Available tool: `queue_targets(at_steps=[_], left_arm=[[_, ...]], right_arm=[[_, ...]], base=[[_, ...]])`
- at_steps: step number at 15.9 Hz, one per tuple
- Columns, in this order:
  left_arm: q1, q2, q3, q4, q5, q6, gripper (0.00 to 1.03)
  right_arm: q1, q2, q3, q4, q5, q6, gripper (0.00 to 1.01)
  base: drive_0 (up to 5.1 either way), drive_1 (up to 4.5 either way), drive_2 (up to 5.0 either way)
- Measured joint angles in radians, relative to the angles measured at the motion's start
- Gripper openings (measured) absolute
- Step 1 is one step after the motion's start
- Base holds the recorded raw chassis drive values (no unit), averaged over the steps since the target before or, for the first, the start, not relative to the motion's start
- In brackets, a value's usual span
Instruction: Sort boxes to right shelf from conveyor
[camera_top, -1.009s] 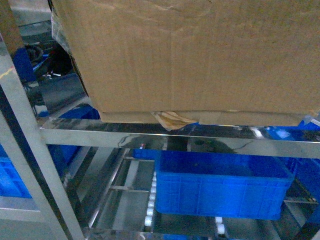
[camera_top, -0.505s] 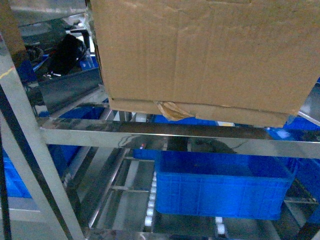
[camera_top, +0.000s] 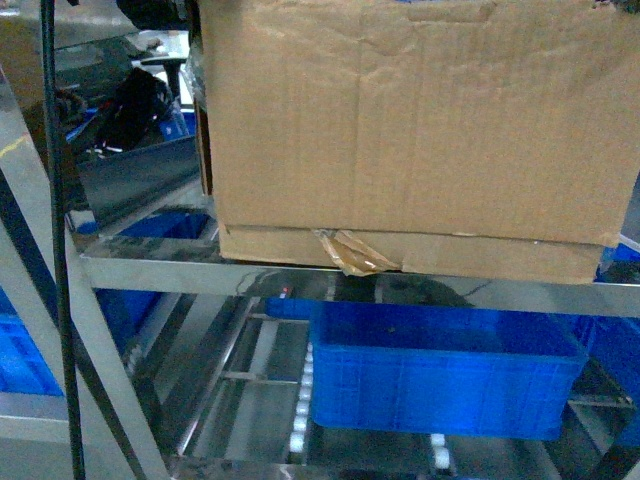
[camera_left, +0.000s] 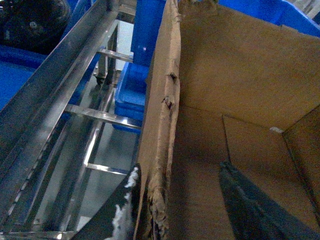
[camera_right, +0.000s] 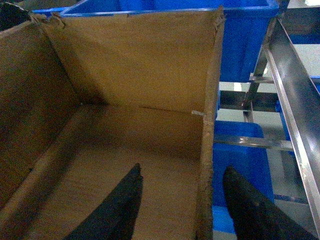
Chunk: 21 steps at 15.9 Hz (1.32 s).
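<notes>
Large brown cardboard box (camera_top: 410, 130) held up by both claws at the upper steel rail of the right shelf (camera_top: 300, 272), open top, nothing visible inside but bare cardboard floor. Wrinkled tape scrap (camera_top: 352, 254) hanging at its lower front edge. Blue bin (camera_top: 440, 385) one tier below, contents not visible.

Left claw (camera_left: 175, 200) astride the box's ragged left wall (camera_left: 165, 125): one finger outside, one inside, clamped on or merely straddling — cannot tell. Right claw (camera_right: 182, 205) likewise astride the right wall (camera_right: 210, 125), inner finger over the floor, outer finger beside more blue bins (camera_right: 240, 165); grip unclear too.
</notes>
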Motion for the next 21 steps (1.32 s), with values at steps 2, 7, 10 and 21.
queue_targets(at_steps=[2,7,10,21], left_arm=[[0.000,0.000,0.001,-0.003,0.002,-0.005,0.70],[0.000,-0.061,-0.105,0.214,-0.117,0.033,0.98],[-0.005,-0.127,-0.229,0.479,-0.170,0.114,0.98],[-0.042,-0.340,-0.527,0.629,-0.193,0.232,0.98]], right_arm=[[0.001,-0.002,0.003,-0.003,-0.005,0.000,0.65],[0.029,-0.035,-0.117,0.373,-0.055,-0.106,0.98],[0.048,-0.048,-0.216,0.639,-0.087,-0.170,0.98],[0.046,-0.284,-0.435,0.743,-0.093,-0.173,0.98]], base=[[0.0,0.00,0.0],[0.0,0.00,0.0],[0.0,0.00,0.0],[0.0,0.00,0.0]])
